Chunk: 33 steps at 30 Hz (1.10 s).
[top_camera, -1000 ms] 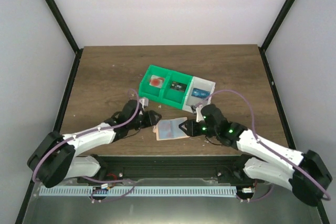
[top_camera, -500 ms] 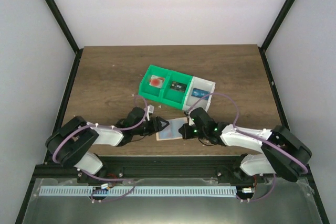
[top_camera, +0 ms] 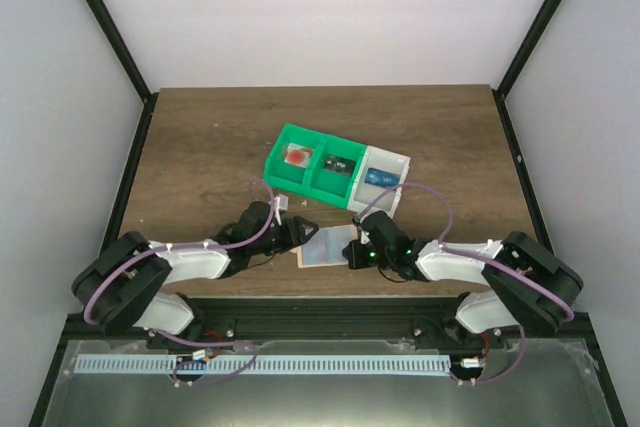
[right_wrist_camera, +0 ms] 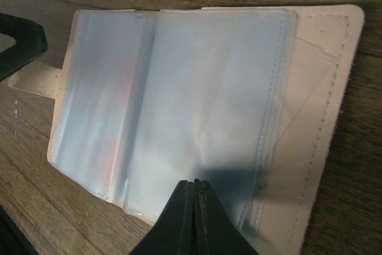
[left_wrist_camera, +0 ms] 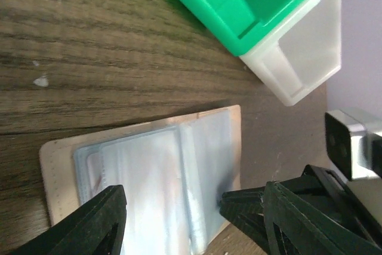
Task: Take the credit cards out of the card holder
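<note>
The card holder (top_camera: 328, 245) lies open on the wood table between my two grippers, pale blue sleeves (right_wrist_camera: 197, 100) up and tan edge showing. A faint reddish tint shows through the left sleeves (left_wrist_camera: 149, 171); no credit card is plainly visible inside. My left gripper (left_wrist_camera: 197, 219) is open, its fingers (left_wrist_camera: 89, 225) spread either side of the holder's near edge. My right gripper (right_wrist_camera: 195, 184) is shut, its tip over the sleeves near the holder's edge with nothing between the jaws. From above, the left gripper (top_camera: 300, 232) sits at the holder's left and the right gripper (top_camera: 355, 252) at its right.
Behind the holder stand two joined green bins (top_camera: 310, 162) and a white bin (top_camera: 385, 175), each with a small card-like thing inside. The white bin's corner (left_wrist_camera: 304, 58) is close to the holder. The table's near edge lies just below the holder.
The right gripper has closed, and the left has opened wider. Both arms have drawn in lower around the holder, which has stayed in place.
</note>
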Tool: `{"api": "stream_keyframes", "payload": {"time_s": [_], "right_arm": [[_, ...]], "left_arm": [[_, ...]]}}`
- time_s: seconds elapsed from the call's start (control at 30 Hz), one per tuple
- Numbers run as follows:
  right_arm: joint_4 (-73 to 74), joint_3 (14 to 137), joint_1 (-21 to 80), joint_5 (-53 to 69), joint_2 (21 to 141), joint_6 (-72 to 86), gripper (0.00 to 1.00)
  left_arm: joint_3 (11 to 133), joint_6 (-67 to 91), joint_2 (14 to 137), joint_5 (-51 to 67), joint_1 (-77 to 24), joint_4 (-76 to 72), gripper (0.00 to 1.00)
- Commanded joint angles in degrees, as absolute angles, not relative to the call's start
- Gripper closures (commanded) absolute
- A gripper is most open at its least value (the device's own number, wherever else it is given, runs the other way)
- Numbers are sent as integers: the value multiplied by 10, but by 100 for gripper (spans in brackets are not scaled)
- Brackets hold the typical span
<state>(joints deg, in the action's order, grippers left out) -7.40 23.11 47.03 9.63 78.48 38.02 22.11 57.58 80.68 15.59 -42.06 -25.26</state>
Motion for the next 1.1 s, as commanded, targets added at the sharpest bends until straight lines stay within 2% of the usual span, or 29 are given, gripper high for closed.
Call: {"api": "stream_keyframes", "payload": {"time_s": [0.0, 0.4, 0.77, 1.07], "right_arm": [[-80, 221, 472, 74, 789, 380, 99], [-85, 219, 472, 72, 787, 382, 99], [-90, 216, 472, 75, 786, 382, 100], [-89, 216, 472, 76, 782, 382, 99]], "left_arm": [[229, 566, 816, 131, -422, -221, 35], [229, 595, 877, 168, -422, -287, 36], [232, 590, 820, 163, -422, -254, 37], [226, 593, 839, 163, -422, -263, 37]]}}
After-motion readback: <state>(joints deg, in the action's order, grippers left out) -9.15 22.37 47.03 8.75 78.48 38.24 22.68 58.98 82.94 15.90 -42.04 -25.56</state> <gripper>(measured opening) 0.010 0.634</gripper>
